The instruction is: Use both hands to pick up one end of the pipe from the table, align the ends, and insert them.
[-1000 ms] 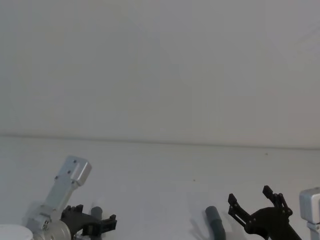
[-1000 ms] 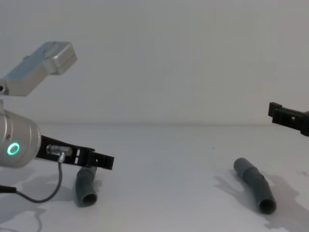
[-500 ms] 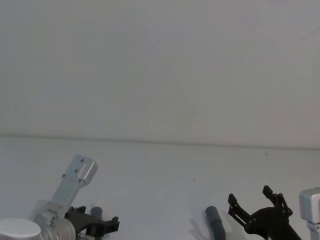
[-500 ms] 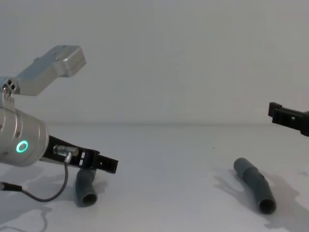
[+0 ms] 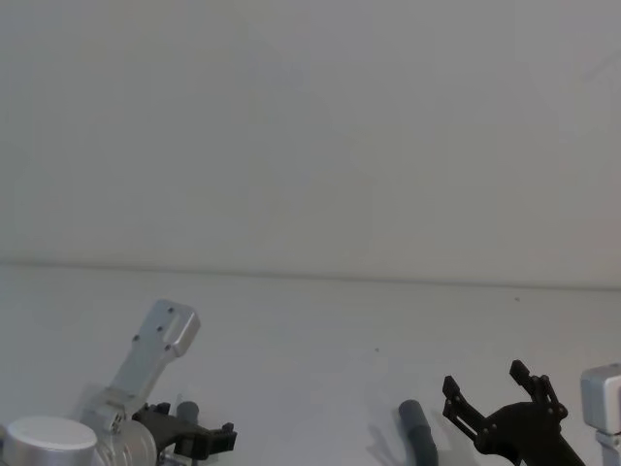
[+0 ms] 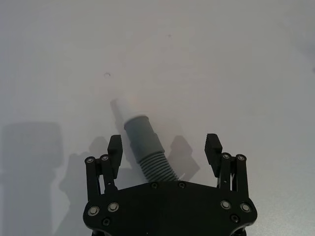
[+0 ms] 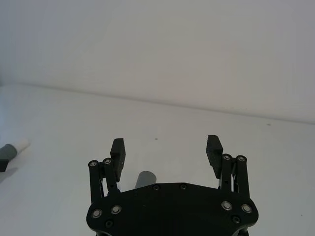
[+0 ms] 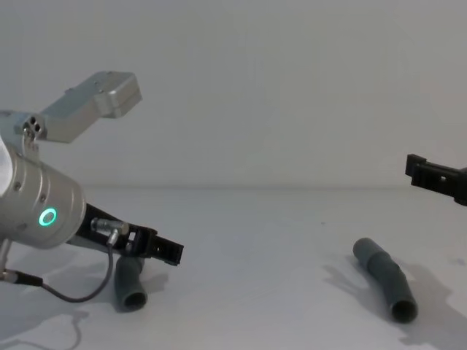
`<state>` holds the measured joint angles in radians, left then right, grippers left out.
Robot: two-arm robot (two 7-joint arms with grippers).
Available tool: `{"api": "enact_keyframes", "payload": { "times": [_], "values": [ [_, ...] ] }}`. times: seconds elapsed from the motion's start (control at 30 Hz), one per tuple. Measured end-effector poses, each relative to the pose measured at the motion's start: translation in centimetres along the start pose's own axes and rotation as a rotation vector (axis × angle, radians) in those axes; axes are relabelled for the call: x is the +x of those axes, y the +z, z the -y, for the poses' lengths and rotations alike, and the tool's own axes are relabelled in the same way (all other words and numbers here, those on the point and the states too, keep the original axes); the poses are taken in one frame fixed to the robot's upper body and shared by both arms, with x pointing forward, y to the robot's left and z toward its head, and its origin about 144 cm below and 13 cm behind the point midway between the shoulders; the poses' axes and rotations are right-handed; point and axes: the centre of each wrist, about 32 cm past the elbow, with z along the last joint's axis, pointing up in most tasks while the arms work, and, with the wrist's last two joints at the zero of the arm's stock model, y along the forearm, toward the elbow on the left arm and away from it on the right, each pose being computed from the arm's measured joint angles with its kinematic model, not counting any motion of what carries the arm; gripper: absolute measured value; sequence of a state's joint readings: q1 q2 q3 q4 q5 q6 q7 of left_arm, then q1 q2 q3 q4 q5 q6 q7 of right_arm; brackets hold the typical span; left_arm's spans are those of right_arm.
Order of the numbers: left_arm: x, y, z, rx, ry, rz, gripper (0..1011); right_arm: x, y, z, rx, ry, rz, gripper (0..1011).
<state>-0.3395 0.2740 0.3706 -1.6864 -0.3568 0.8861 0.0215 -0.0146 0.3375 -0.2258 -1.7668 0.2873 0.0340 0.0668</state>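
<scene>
Left gripper (image 6: 164,143) jaws apart over the ribbed piece (image 6: 145,142), near-left on the table (image 8: 255,248); axis runs near-to-far, white tip (image 6: 119,109) far, off-centre between the jaws. Right gripper (image 7: 166,146) hangs open above the grey piece (image 8: 383,277), near-right

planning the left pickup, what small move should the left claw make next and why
Probably lower the left claw straight down onto the ribbed pipe piece. Its jaws stand open, and the piece lies on the table between them, nearer one finger and not yet gripped. The right claw hangs open near the other grey piece.
</scene>
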Motion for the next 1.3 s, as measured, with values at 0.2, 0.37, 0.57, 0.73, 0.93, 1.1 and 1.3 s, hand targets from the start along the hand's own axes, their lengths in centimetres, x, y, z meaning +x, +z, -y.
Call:
{"api": "enact_keyframes", "payload": {
  "times": [0.2, 0.37, 0.57, 0.73, 0.93, 1.1, 1.3],
  "values": [
    [-0.6, -0.2, 0.2, 0.007, 0.007, -0.012, 1001, 0.0, 0.0, 0.0, 0.0, 0.0, 0.0, 1002],
    [-0.8, -0.4, 0.2, 0.008, 0.019, -0.021, 1002, 0.0, 0.0, 0.0, 0.0, 0.0, 0.0, 1002],
    [-1.0, -0.7, 0.1, 0.008, 0.037, -0.028, 1001, 0.0, 0.0, 0.0, 0.0, 0.0, 0.0, 1002],
    [-1.1, -0.8, 0.0, 0.007, 0.051, -0.027, 1001, 0.0, 0.0, 0.0, 0.0, 0.0, 0.0, 1002],
    [-1.1, -0.9, 0.0, -0.002, 0.064, -0.024, 1001, 0.0, 0.0, 0.0, 0.0, 0.0, 0.0, 1002],
    [-1.1, -1.0, 0.1, -0.008, 0.068, -0.03, 1002, 0.0, 0.0, 0.0, 0.0, 0.0, 0.0, 1002],
    [-1.1, -1.3, 0.3, -0.016, 0.069, -0.043, 1001, 0.0, 0.0, 0.0, 0.0, 0.0, 0.0, 1002]
  ]
}}
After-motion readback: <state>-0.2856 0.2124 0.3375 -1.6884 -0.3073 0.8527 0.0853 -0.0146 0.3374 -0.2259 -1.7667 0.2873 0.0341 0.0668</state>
